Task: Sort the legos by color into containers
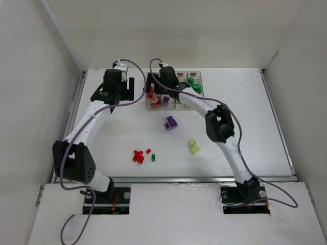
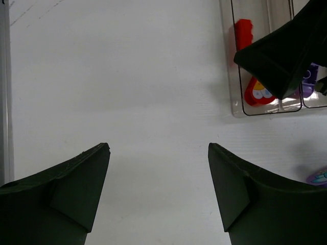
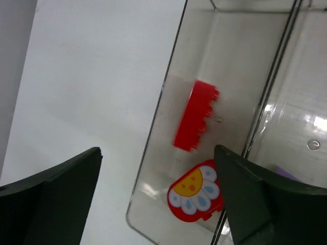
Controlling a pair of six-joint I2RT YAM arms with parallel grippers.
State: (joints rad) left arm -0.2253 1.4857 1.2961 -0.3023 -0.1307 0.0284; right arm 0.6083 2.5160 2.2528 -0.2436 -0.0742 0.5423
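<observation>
The clear containers (image 1: pixel 196 75) stand at the back middle of the table. My right gripper (image 1: pixel 155 88) hovers open over the leftmost bin (image 3: pixel 168 81); in its wrist view the gripper (image 3: pixel 157 149) is empty, with a blurred red brick (image 3: pixel 195 122) and a red flower-print piece (image 3: pixel 195 193) in the bin below. My left gripper (image 1: pixel 125 94) is open and empty over bare table left of the bins, as its wrist view (image 2: pixel 158 146) shows. Loose legos lie on the table: purple (image 1: pixel 171 122), yellow-green (image 1: pixel 194 147), red (image 1: pixel 138 156) and a small green one (image 1: pixel 154 158).
Other bins hold a purple brick (image 1: pixel 165 100) and green bricks (image 1: pixel 193 81). In the left wrist view the right gripper's finger (image 2: pixel 281 56) overhangs the red bin (image 2: pixel 236 109). White walls enclose the table on three sides. Cables trail from both arms.
</observation>
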